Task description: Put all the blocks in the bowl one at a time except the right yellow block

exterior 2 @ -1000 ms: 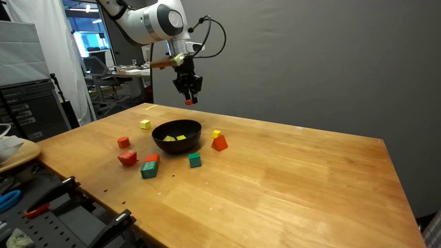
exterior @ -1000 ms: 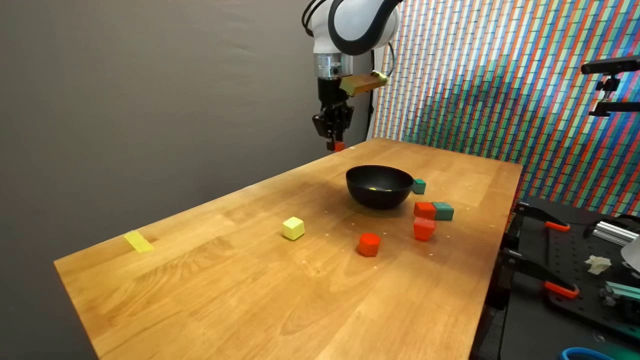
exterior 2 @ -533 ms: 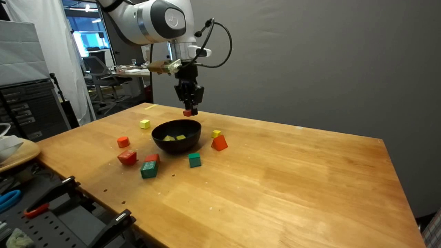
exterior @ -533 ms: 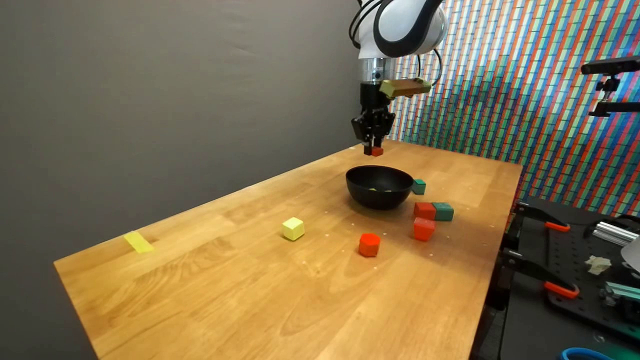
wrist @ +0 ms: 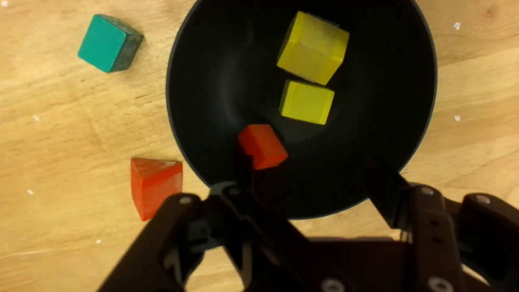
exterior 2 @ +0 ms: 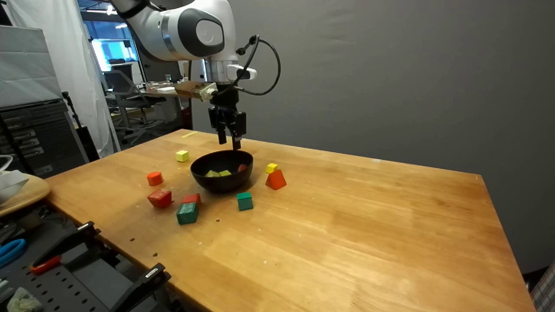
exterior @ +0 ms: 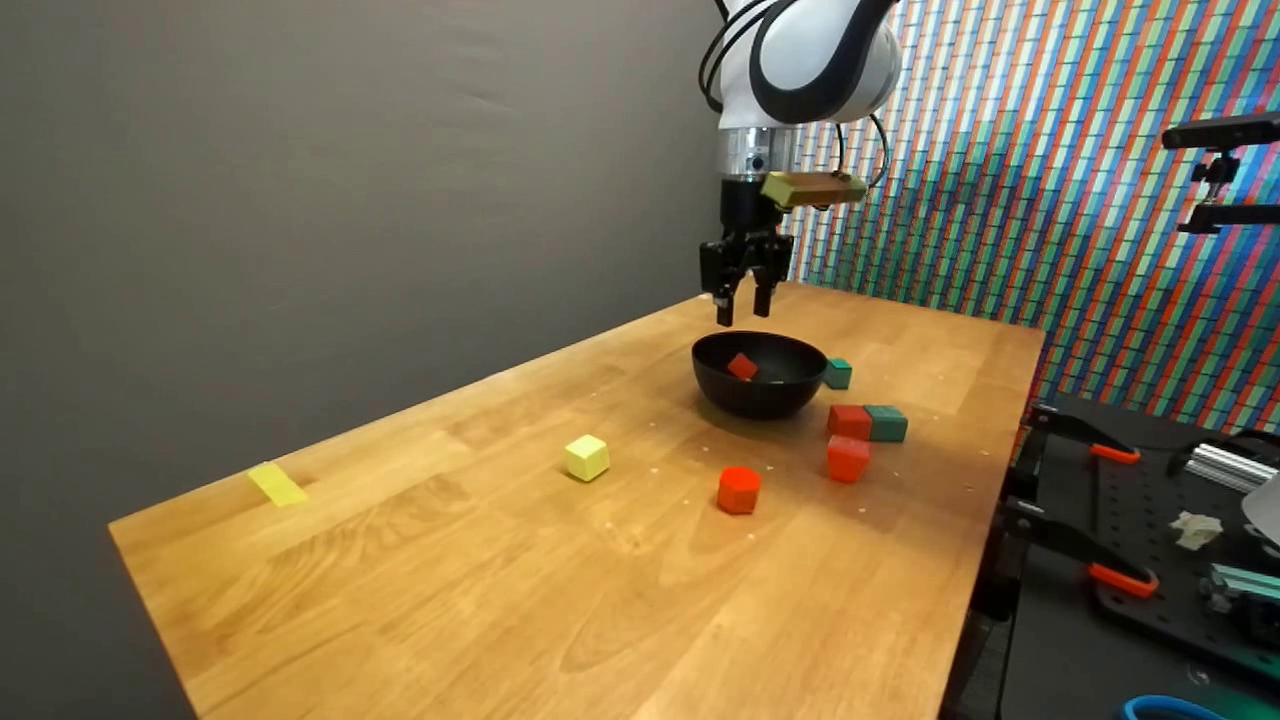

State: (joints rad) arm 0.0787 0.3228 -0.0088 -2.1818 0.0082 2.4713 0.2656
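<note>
In an exterior view, a yellow cube (exterior 2: 182, 156) rests left of the black bowl (exterior 2: 219, 185) containing two yellow blocks (exterior 2: 225, 173). Above the bowl, the gripper (exterior 2: 229, 144) is released, jaws parted. A red block (exterior 2: 242, 167) is inside, at right; a red triangular prism (exterior 2: 275, 180) rests outside.

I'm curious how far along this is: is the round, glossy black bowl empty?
Not empty: in the wrist view, two yellow blocks and one red block lie inside the bowl.

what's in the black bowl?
Two yellow blocks and a red block. In the wrist view, the gripper hides part of the bowl; what's under the blocks can't be seen.
</note>
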